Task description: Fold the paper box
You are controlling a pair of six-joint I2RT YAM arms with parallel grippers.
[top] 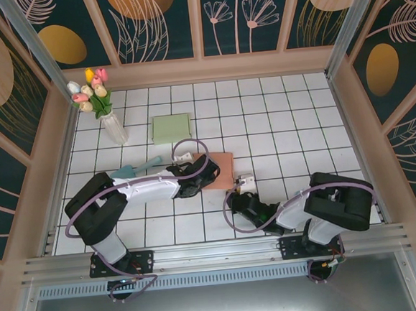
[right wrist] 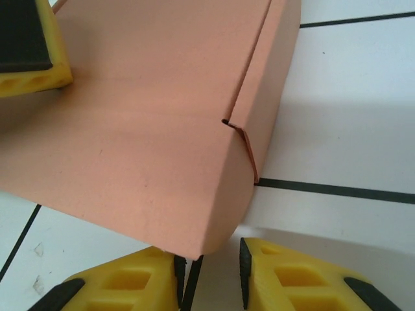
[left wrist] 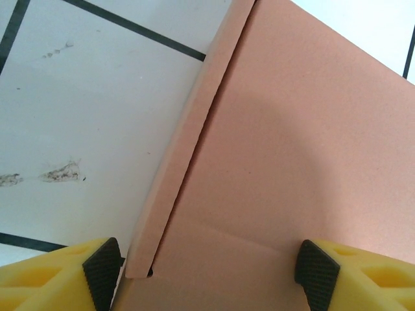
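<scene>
The paper box (top: 222, 167) is salmon-pink card, lying on the white tiled table just right of centre. A narrow side flap (left wrist: 188, 149) stands folded along its left edge, and a small tab (right wrist: 246, 146) sticks out at a rounded corner. My left gripper (top: 199, 176) sits over the box with its jaws wide apart. One pad (left wrist: 102, 272) is beside the flap and the other pad (left wrist: 318, 269) is over the top panel (left wrist: 292, 142). My right gripper (top: 241, 190) is low at the box's near right corner (right wrist: 214, 227). Its jaws are slightly apart with bare tile between them.
A glass vase (top: 113, 127) of tulips stands at the back left. A flat pale green sheet (top: 171, 128) lies behind the box, and a teal object (top: 138, 167) lies by the left arm. Panelled walls (top: 60, 149) close in the table on three sides.
</scene>
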